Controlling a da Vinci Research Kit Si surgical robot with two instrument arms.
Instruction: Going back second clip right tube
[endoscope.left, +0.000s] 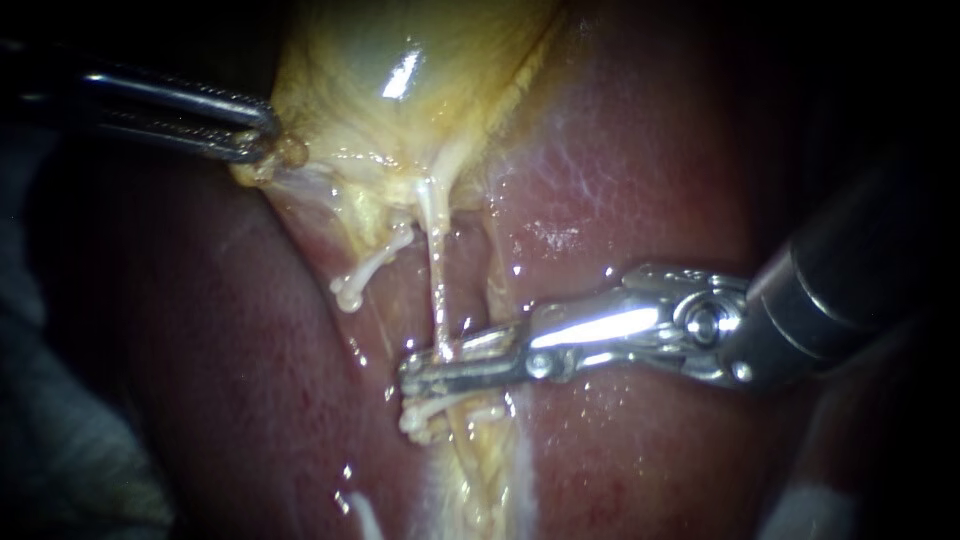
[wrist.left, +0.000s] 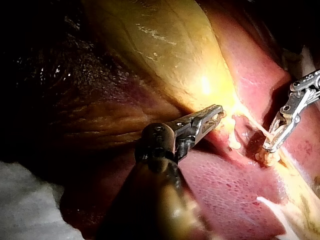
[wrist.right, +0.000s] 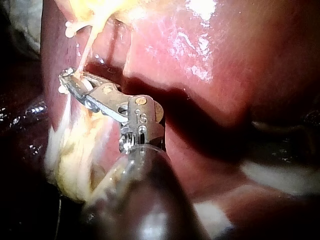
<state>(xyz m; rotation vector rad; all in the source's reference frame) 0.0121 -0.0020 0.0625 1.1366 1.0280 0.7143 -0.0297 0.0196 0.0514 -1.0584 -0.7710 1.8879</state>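
My right instrument (endoscope.left: 430, 365) isn't backed off yet, its jaws slightly apart astride the right tube (endoscope.left: 437, 270) at frame centre, one clip (endoscope.left: 420, 418) just below, second unclear; my left instrument (endoscope.left: 260, 140) pinches the gallbladder (endoscope.left: 400, 90) upper left.

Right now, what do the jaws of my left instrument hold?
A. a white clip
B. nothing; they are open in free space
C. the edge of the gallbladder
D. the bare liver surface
C: in the endoscope view the left instrument has both jaws pressed onto the yellow lower edge of the gallbladder, and the tissue bunches up at its tip.
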